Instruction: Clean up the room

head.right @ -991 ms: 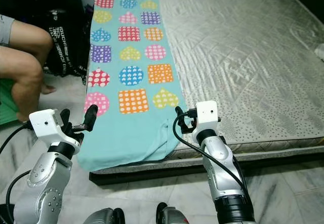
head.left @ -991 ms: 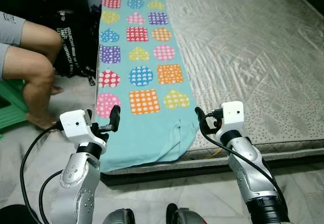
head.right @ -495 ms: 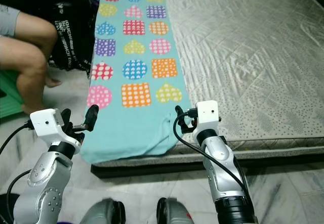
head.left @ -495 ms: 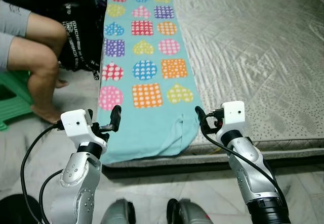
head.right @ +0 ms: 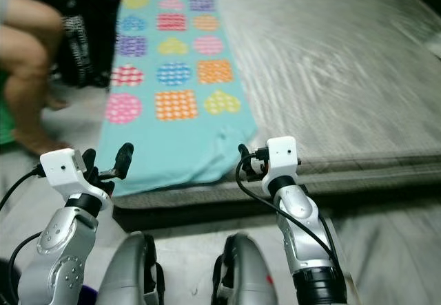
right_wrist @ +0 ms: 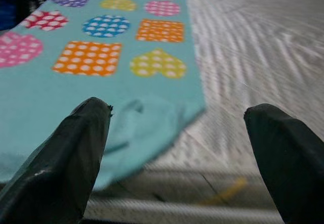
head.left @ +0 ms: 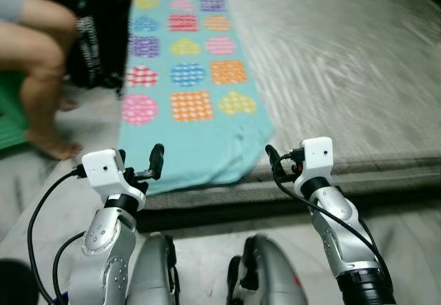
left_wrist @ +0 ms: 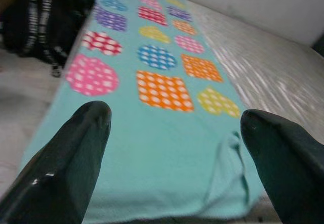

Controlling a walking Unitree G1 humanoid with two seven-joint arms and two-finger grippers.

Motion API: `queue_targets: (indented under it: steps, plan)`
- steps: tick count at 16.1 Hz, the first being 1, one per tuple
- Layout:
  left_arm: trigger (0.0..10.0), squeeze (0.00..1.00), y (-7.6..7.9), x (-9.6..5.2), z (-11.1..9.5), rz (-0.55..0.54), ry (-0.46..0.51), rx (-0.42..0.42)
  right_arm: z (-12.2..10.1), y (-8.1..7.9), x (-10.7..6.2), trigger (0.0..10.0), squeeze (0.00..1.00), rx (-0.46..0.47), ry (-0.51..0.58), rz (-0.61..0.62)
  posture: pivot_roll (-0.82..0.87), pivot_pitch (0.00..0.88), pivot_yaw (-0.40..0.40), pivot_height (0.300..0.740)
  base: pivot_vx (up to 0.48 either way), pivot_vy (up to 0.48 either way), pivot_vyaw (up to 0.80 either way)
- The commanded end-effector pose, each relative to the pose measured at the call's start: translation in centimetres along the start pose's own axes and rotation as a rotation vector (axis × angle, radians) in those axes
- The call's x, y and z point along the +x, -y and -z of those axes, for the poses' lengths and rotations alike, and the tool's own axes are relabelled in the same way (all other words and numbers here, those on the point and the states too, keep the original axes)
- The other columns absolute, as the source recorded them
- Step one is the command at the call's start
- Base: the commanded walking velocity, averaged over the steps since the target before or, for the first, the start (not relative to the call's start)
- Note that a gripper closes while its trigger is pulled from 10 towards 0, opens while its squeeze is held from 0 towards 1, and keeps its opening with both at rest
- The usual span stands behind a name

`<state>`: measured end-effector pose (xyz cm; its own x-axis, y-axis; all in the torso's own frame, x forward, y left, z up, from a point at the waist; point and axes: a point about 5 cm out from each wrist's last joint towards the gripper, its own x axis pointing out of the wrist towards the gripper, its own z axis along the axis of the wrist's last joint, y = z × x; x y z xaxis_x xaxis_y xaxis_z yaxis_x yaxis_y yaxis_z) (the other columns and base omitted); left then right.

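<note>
A teal blanket (head.left: 189, 91) printed with coloured polka-dot hearts, squares and circles lies along the left side of a grey quilted mattress (head.left: 344, 64). Its near end (left_wrist: 167, 153) hangs over the mattress's front edge. Both arms are raised in front of me, short of the bed. My left gripper (left_wrist: 172, 148) is open and points at the blanket's near end, nothing between its fingers. My right gripper (right_wrist: 177, 148) is open too, facing the blanket's rumpled near right corner (right_wrist: 147, 118) and the mattress edge. The head views are blurred.
A person's bare legs (head.left: 41, 64) are at the left, on a green stool (head.left: 10, 116), with a black bag (head.left: 96, 43) between them and the bed. Pale tiled floor (head.left: 406, 250) runs before the bed. My own legs (head.left: 265, 270) show at the bottom.
The whole picture has shifted and blurred: the bed's front edge sits higher, and more of my legs shows. Both arms keep their pose, grippers open.
</note>
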<state>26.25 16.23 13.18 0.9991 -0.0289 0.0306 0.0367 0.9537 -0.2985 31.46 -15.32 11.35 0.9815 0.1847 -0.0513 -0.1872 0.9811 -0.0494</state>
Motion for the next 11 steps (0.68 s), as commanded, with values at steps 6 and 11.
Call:
queue_targets:
  steps: [6, 11]
  plan:
    - [10.0, 0.00, 0.16, -0.22, -0.01, 0.010, 0.006, -0.010, 0.40, 0.21, -0.13, 10.0, 0.00, -0.014, -0.019, -0.002, 0.03, 0.235, -0.052, 0.598, 0.239, 0.000, 0.00]
    - [10.0, 0.00, 0.29, -0.30, -0.06, 0.024, 0.008, -0.016, 0.43, 0.22, -0.18, 10.0, 0.00, -0.022, -0.018, -0.002, 0.03, 0.240, -0.051, 0.598, 0.437, 0.000, 0.00]
